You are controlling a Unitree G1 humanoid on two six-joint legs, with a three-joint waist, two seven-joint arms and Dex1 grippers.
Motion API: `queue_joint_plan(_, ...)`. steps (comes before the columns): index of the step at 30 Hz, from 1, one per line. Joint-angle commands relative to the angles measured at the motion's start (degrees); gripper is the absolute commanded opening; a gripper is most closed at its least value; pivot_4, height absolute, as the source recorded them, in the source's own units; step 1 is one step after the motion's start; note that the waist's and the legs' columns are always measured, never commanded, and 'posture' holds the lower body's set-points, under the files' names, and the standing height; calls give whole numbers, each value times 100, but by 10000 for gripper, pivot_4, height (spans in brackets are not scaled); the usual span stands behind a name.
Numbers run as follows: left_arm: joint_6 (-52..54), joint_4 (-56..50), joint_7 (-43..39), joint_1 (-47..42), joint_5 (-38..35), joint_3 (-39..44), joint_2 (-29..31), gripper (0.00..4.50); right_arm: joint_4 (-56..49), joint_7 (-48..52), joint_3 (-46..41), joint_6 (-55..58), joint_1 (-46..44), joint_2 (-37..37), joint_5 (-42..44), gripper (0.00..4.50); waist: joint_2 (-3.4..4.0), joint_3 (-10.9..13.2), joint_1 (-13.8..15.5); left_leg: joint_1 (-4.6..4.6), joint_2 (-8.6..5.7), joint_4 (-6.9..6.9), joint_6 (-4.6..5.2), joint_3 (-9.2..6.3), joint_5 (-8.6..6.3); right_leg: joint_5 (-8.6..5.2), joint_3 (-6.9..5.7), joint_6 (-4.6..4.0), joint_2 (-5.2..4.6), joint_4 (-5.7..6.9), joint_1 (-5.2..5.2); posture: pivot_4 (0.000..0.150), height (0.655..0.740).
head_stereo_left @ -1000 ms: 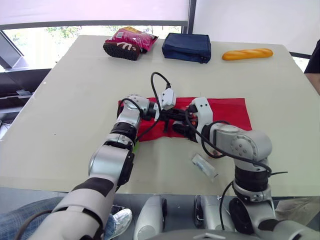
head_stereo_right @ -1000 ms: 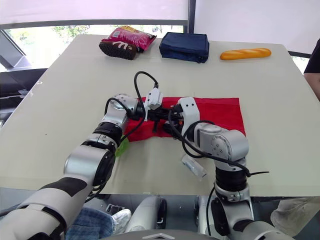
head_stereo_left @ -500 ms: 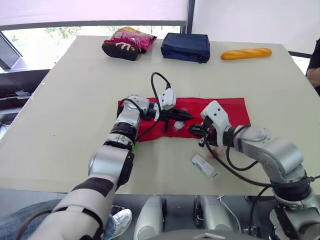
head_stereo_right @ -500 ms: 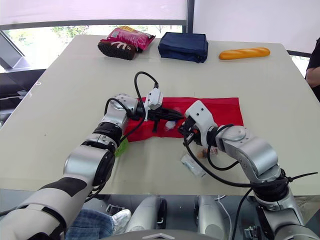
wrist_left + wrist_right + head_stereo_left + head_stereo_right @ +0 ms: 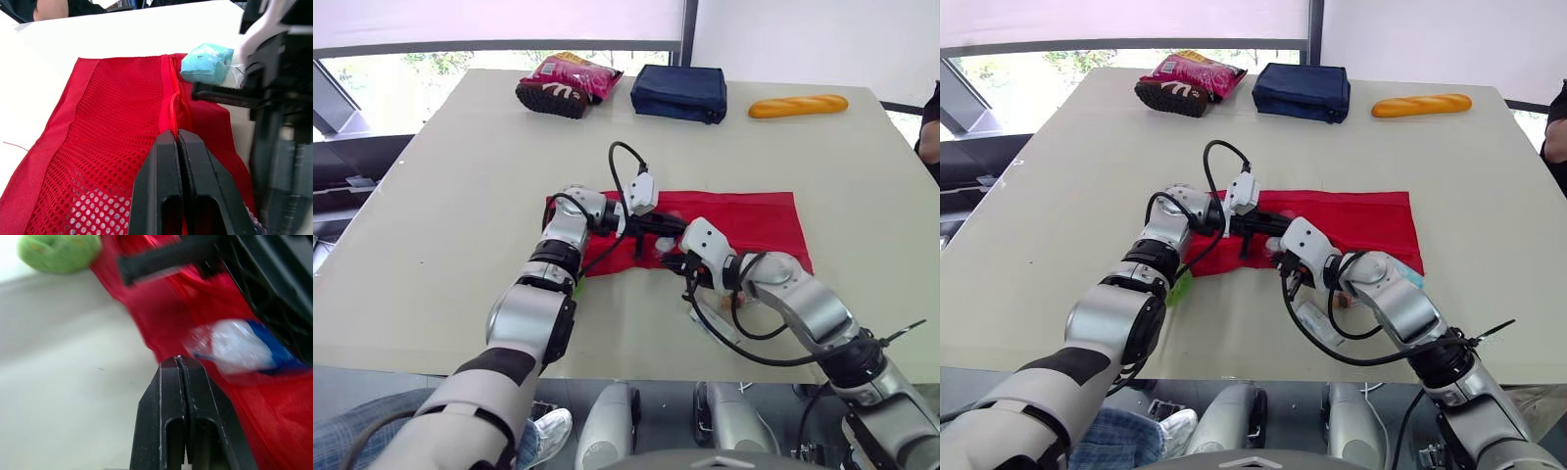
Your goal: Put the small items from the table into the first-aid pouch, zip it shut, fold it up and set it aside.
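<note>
First-aid pouch (image 5: 754, 220): likely light, limp mesh; best held at the zip edge.
Left gripper (image 5: 175, 133): jaws pinching the pouch.
Right gripper (image 5: 177, 360): jaws pressed together.

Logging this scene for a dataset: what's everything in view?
table: one, beige, under everything
first-aid pouch: one, red, table centre
teal packet: one, teal, beside pouch
green item: one, green, beside pouch
white-blue packet: one, white-blue, at pouch
clear packet: one, clear, near front edge
snack bag: one, pink, far left
bag: one, navy, far middle
bread loaf: one, golden, far right
person's sleeve: one, black, right edge
left end effector: one, black, shut on pouch
right end effector: one, black, shut, at pouch
</note>
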Motion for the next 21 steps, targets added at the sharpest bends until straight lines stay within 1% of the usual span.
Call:
queue_joint_plan(1, -27, -111, -5, 4, -48, 32, 3, 0, 422, -441, -201, -643, -284, 142, -510, 446, 0, 0, -1, 0, 0, 0, 0, 0, 0, 0, 0, 0, 0, 0, 0, 1500, 7164)
queue_joint_plan(5, -24, -93, -3, 1, -37, 24, -1, 0, 652, -670, -417, -931, -318, 345, -664, 446, 1, 0, 0, 1, 1, 0, -1, -1, 0, 0, -1, 0, 2, 2, 0, 1500, 7164)
queue_joint_plan(9, -37, -67, 7, -1, -26, 19, -15, 0, 397, -653, -530, -853, -183, 426, -633, 446, 1, 0, -2, -1, 1, 0, -1, 0, 0, 0, 0, -1, 1, 1, 0, 1500, 7164)
queue_joint_plan(12, -53, -45, 13, -1, -19, 19, -19, 0, 22, -390, -524, -832, -18, 323, -528, 446, 1, 0, 3, -2, -1, 0, 0, -1, 0, 0, 0, -1, 0, 1, 0, 1500, 7164)
queue_joint_plan(15, -65, -22, 32, -7, -13, 21, -28, 0, -785, 159, -522, -531, 305, -60, -206, 446, 1, 1, 6, -1, -1, 0, 0, -1, 0, 0, 0, -1, -1, 2, 0, 1500, 7164)
queue_joint_plan(17, -78, -8, 43, -5, -9, 21, -34, 0, -1366, 421, -652, -442, 549, -310, 48, 446, 1, 0, 4, -1, 0, -1, 0, -3, 0, 0, -1, -1, 0, 1, 0, 1500, 7164)
queue_joint_plan(21, -96, 1, 51, 9, -4, 17, -49, 0, -2016, 627, -974, -371, 820, -601, 370, 446, 1, 0, 13, 0, 1, 0, 0, -4, 0, 0, -2, 0, 0, 0, 2, 1500, 7164)
